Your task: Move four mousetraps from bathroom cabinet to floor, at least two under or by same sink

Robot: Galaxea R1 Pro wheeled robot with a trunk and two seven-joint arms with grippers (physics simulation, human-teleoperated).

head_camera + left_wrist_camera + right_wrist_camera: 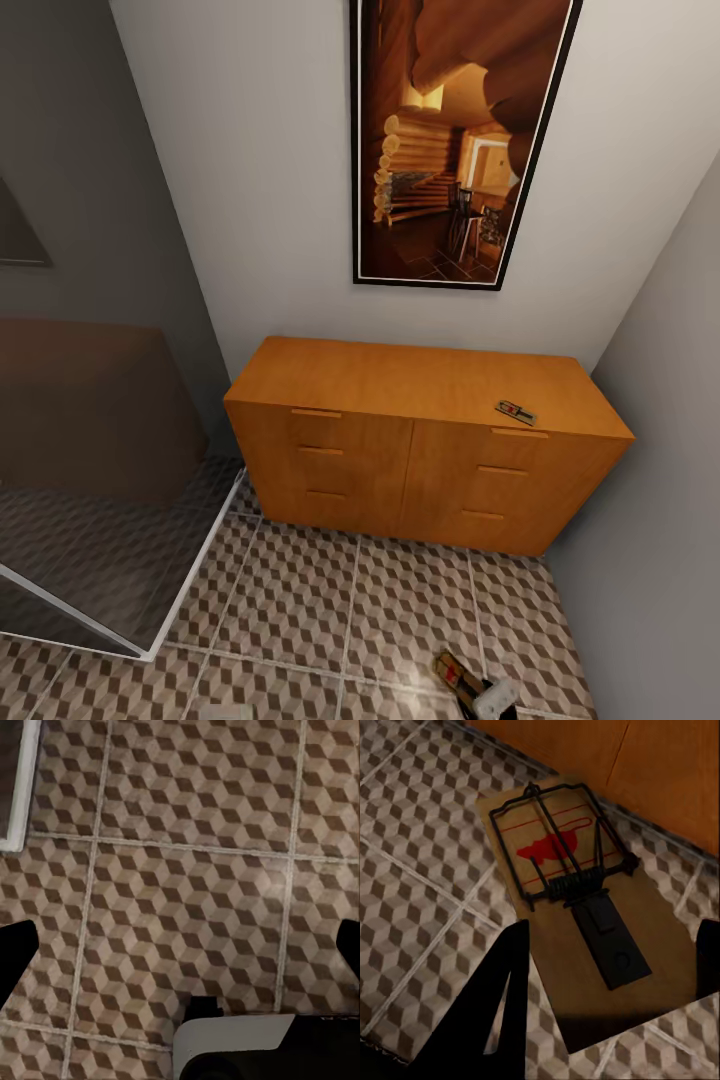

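The orange-brown cabinet (420,440) stands against the white wall. One mousetrap (516,411) lies on its flat top near the right end. High over the cube-patterned bathroom floor (330,610), my right gripper (482,696) is shut on another mousetrap (455,672). In the right wrist view that mousetrap (577,907) sits between the dark fingers (502,997), with its wire bar and red spot facing up and the tiles below, just in front of the cabinet's base (660,772). My left gripper (187,937) hangs open over bare floor tiles (187,855). The sink is out of view.
A glass panel with a white frame (130,625) slants across the floor at the left, a dark brown shape behind it. A grey wall (660,480) closes the right side beside the cabinet. A framed picture (450,140) hangs above.
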